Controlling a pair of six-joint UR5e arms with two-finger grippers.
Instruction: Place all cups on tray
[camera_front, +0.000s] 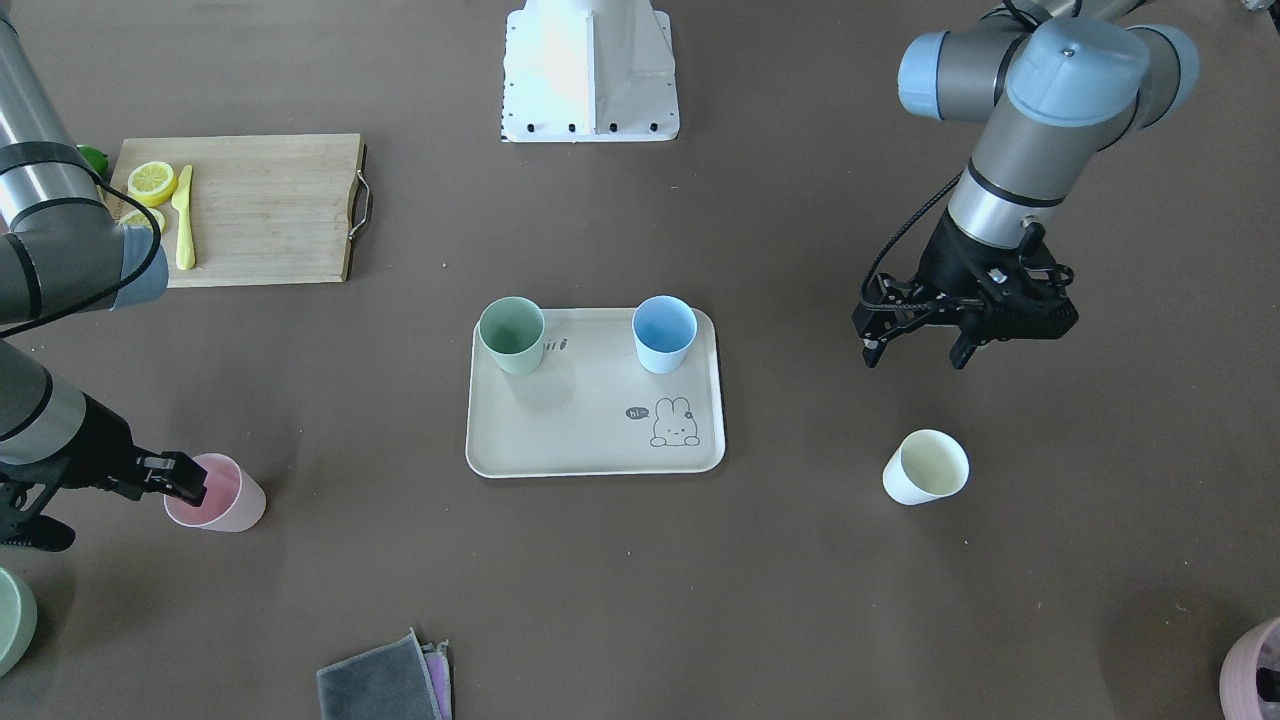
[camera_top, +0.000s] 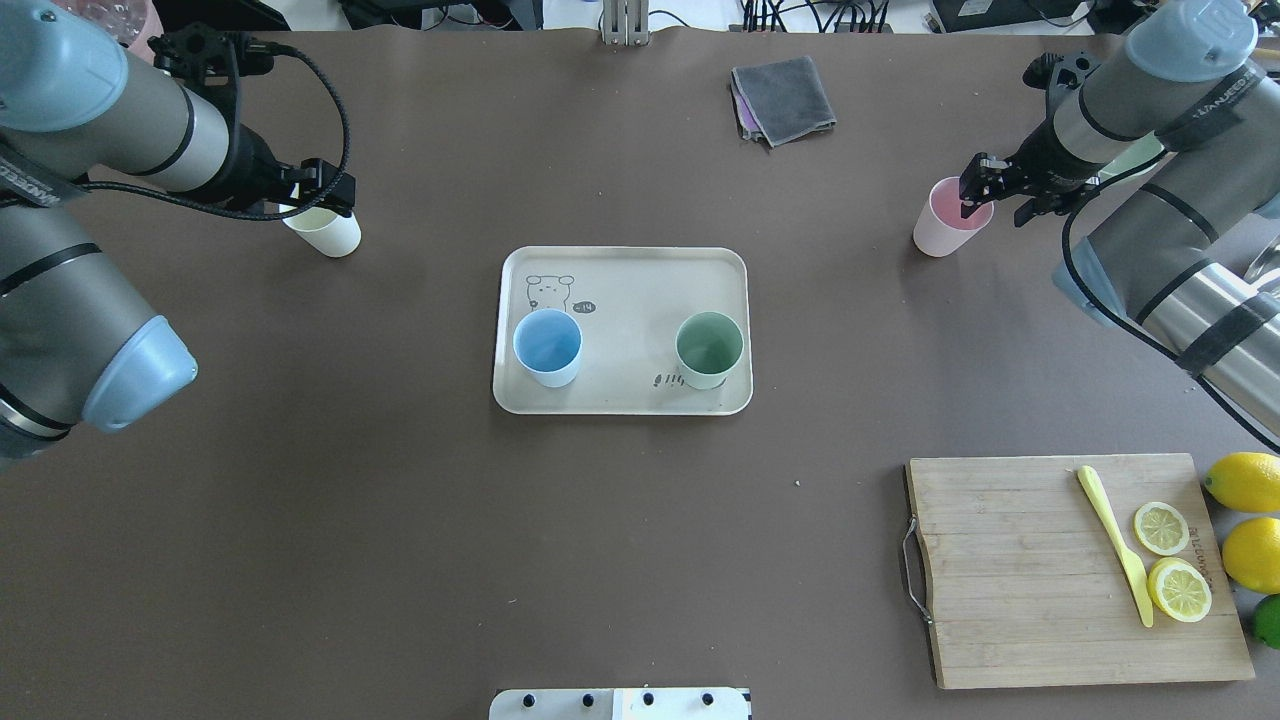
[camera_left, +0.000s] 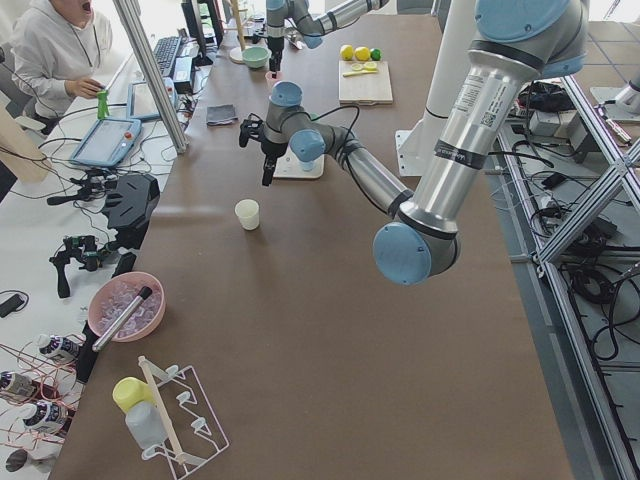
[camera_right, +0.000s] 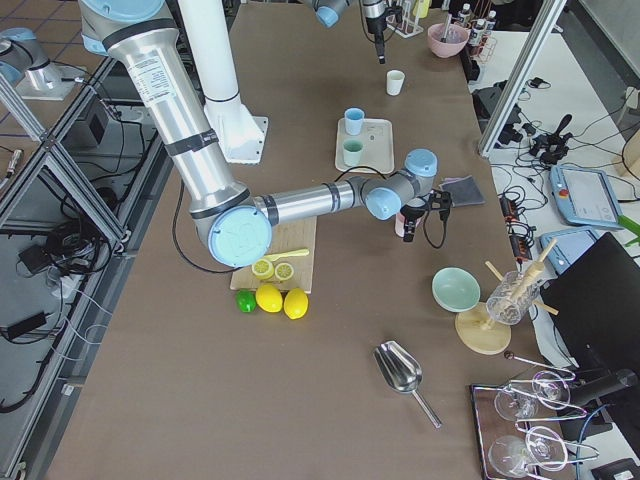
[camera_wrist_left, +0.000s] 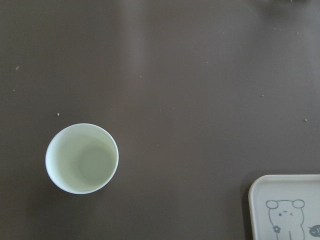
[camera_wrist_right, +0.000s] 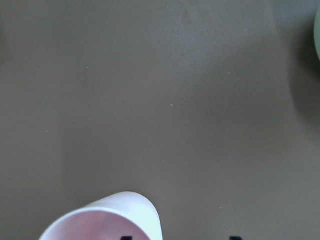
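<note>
The cream tray (camera_front: 580, 440) with a bunny drawing lies mid-table and holds a green cup (camera_front: 512, 335) and a blue cup (camera_front: 664, 333), both upright. A pink cup (camera_front: 215, 492) stands on the table on my right side. My right gripper (camera_front: 130, 508) is open at its rim: in the right wrist view one fingertip sits inside the pink cup (camera_wrist_right: 100, 220) and the other outside. A cream-white cup (camera_front: 925, 467) stands on my left side and also shows in the left wrist view (camera_wrist_left: 82, 158). My left gripper (camera_front: 918, 352) is open and empty, raised above the table just short of that cup.
A wooden cutting board (camera_top: 1000, 570) with lemon slices and a yellow knife (camera_top: 1113, 545) lies near my right. Whole lemons (camera_top: 1240, 480) sit beside it. A grey cloth (camera_top: 785, 95) lies at the far edge. A green bowl (camera_front: 10, 620) and a pink bowl (camera_front: 1250, 670) sit at the far corners.
</note>
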